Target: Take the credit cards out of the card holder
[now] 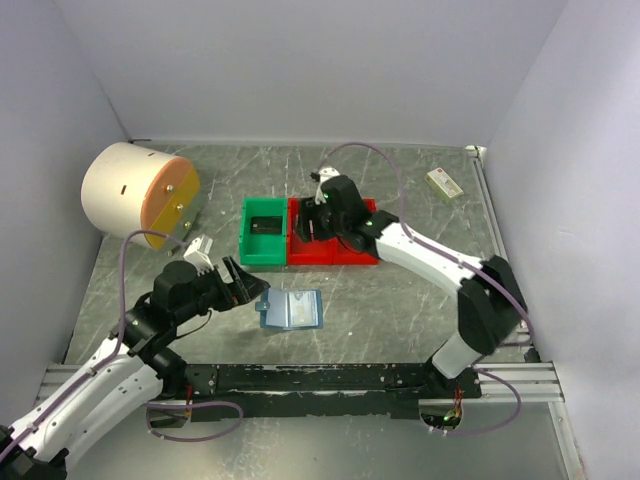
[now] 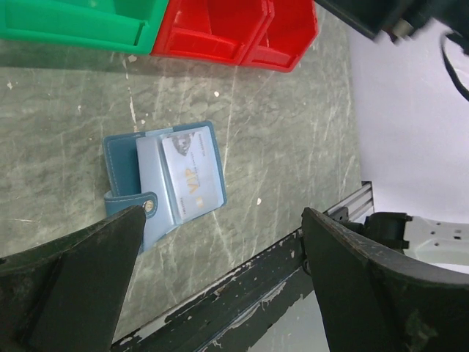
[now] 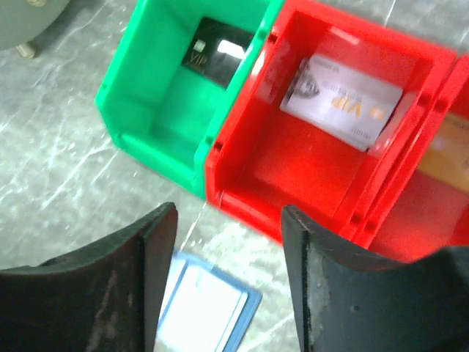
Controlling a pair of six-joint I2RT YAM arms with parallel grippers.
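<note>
The blue card holder [image 1: 290, 310] lies open on the table near the front. The left wrist view shows a pale VIP card [image 2: 192, 172] in its clear sleeve. My left gripper [image 1: 245, 285] is open and empty just left of the holder [image 2: 124, 172]. My right gripper [image 1: 320, 215] is open and empty above the red bin [image 1: 335, 255]. In the right wrist view a black card [image 3: 216, 51] lies in the green bin [image 3: 146, 110], a silver VIP card [image 3: 341, 103] in the red bin [image 3: 234, 132], and a gold card [image 3: 443, 158] in the compartment to its right. The holder [image 3: 201, 312] shows between the right fingers.
The green bin [image 1: 263, 258] and red bin stand side by side mid-table. A cream cylinder with an orange face [image 1: 135, 195] stands at the far left. A small cream box [image 1: 443, 183] lies at the far right. A black rail [image 1: 320, 380] runs along the near edge.
</note>
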